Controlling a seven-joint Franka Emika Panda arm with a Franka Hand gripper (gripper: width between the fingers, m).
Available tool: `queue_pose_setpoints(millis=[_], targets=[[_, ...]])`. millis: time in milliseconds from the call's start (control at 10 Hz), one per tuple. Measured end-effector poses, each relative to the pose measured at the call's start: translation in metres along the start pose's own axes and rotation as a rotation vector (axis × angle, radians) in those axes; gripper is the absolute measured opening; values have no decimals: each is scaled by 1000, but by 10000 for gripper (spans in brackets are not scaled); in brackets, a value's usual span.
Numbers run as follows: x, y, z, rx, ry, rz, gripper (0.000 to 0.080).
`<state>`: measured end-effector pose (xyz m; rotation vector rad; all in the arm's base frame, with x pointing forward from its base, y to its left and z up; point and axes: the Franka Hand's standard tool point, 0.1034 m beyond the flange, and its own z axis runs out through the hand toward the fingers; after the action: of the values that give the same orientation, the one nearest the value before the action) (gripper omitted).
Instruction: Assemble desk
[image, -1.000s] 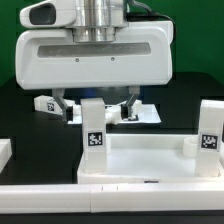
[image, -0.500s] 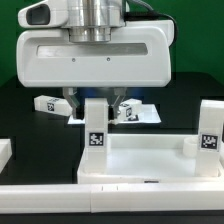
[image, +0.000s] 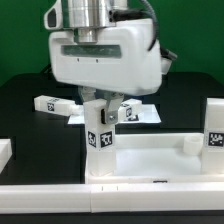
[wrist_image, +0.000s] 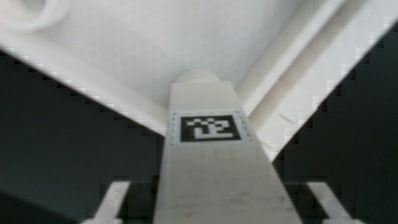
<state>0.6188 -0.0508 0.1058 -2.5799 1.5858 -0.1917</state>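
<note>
At the exterior view's left, near the front edge of the black counter (image: 25, 95), sits a small white block (image: 5, 152), cut off by the frame. Further back on that side a loose leg (image: 54, 103) lies flat on the counter, tag facing the camera, close to the marker board.

Toward the middle, the gripper (image: 103, 112) hangs straight down over an upright leg (image: 98, 135). This leg stands at the corner of the tabletop (image: 150, 162) that is on the exterior view's left, its tag facing the camera. The wrist view looks down the same leg (wrist_image: 214, 165) to the tabletop (wrist_image: 107, 50) below it. In that view the two fingers (wrist_image: 116, 203) flank the leg, one on each side. The jaws are closed on the leg, gripping it.

Behind the gripper, toward the back edge of the counter, lies the marker board (image: 143, 113), flat and partly hidden by the fingers.

The tabletop lies open side up across the middle and the exterior view's right, raised rim all round, close to the front edge. A round socket (image: 190, 145) shows in its far corner on that side. Just nearer the camera than the socket, at the exterior view's right edge, a second leg (image: 213, 125) stands upright with its tag facing the camera.
</note>
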Motion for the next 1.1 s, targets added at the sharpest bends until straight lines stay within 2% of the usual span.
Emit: queue_pose_setpoints(millis=[300, 400, 600, 700, 800, 900, 1000, 1100], targets=[[1, 0, -1, 1, -3, 220, 284], [2, 0, -1, 6, -21, 428, 284], [-3, -4, 1, 36, -40, 799, 284], [-3, -5, 1, 41, -47, 840, 284], [-3, -5, 1, 41, -46, 820, 335], [-3, -5, 1, 42, -45, 772, 470], [-4, -7, 0, 37, -46, 664, 470], [-4, -7, 0, 40, -41, 434, 605]])
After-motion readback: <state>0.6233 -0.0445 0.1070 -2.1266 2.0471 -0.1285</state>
